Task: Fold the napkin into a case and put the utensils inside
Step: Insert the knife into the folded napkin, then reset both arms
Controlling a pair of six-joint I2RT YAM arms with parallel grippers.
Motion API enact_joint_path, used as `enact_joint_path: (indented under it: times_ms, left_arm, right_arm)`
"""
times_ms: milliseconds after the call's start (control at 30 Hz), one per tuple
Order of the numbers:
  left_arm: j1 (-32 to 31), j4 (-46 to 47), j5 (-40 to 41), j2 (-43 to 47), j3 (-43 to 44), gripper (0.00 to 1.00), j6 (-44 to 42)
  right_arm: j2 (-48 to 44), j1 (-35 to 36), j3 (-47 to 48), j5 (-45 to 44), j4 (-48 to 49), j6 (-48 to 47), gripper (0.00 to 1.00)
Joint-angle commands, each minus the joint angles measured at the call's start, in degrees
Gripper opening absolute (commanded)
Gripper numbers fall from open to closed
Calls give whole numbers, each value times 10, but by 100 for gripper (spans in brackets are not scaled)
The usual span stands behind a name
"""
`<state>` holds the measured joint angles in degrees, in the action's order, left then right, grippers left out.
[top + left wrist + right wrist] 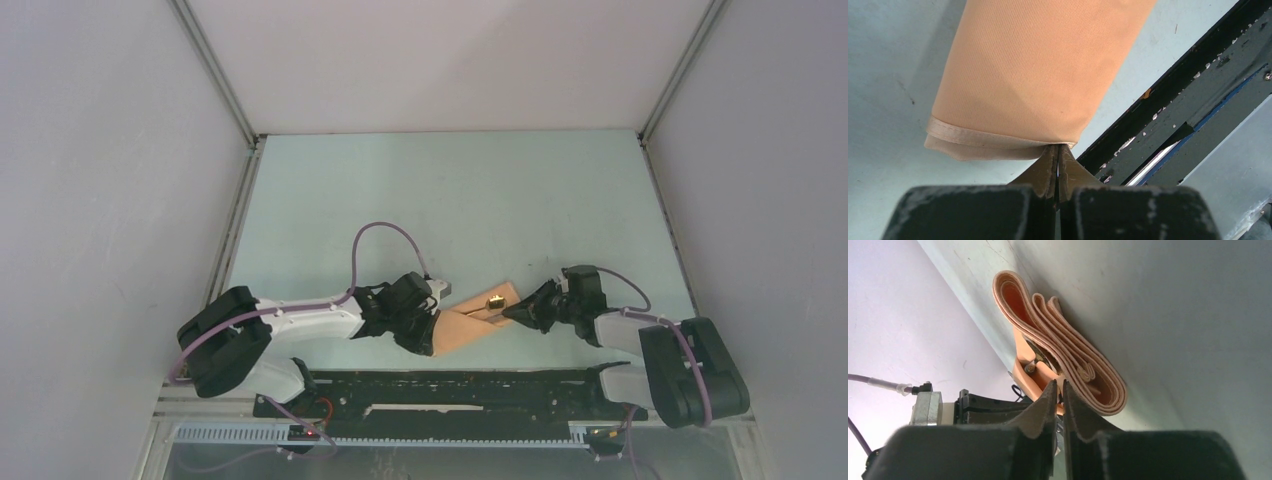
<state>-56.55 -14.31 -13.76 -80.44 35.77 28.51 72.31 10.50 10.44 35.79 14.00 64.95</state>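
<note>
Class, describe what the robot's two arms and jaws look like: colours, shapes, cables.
The left arm and right arm share white links, bulky black joints and a looping purple cable each. The jaws are dark, tapered wedges with scuffed, speckled housings.

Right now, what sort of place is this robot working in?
Probably a lab robot test cell: plain white walls on metal frame posts, a pale table, and a left arm and right arm bolted to one black rail.

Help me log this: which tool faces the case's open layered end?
The right tool, at the case's stacked folds; the left tool meets its hemmed edge.
</note>
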Motion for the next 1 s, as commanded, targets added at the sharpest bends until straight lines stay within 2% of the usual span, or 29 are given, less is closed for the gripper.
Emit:
enact_joint_path:
  times_ms: [0, 100, 200, 333, 567, 633, 733, 833, 967]
  left_arm:
    - [0, 15, 14, 18, 0, 0, 0]
    - [0, 13, 13, 22, 4, 1, -1]
    - [0, 7, 14, 32, 6, 1, -2]
    - [0, 13, 15, 50, 5, 2, -3]
    - [0, 8, 29, 89, 4, 6, -12]
    - [0, -2, 58, 131, 2, 12, -20]
    - [0, -45, 128, 218, 32, 30, -34]
    - [1, -88, 214, 295, 105, 48, -51]
    - [1, -128, 296, 346, 251, 58, -98]
  right_arm:
    - [-11, 16, 3, -20, 13, 9, 23]
    - [-23, 21, 20, -37, -38, -5, 37]
    - [-50, 21, 40, -55, -104, -28, 44]
    - [-95, 18, 73, -84, -216, -59, 49]
    - [-179, 12, 118, -112, -371, -122, 52]
    - [-207, 16, 173, -138, -448, -183, 53]
    - [-243, 44, 297, -197, -558, -283, 56]
    - [-274, 100, 419, -261, -639, -350, 65]
    - [-301, 126, 587, -310, -712, -400, 70]
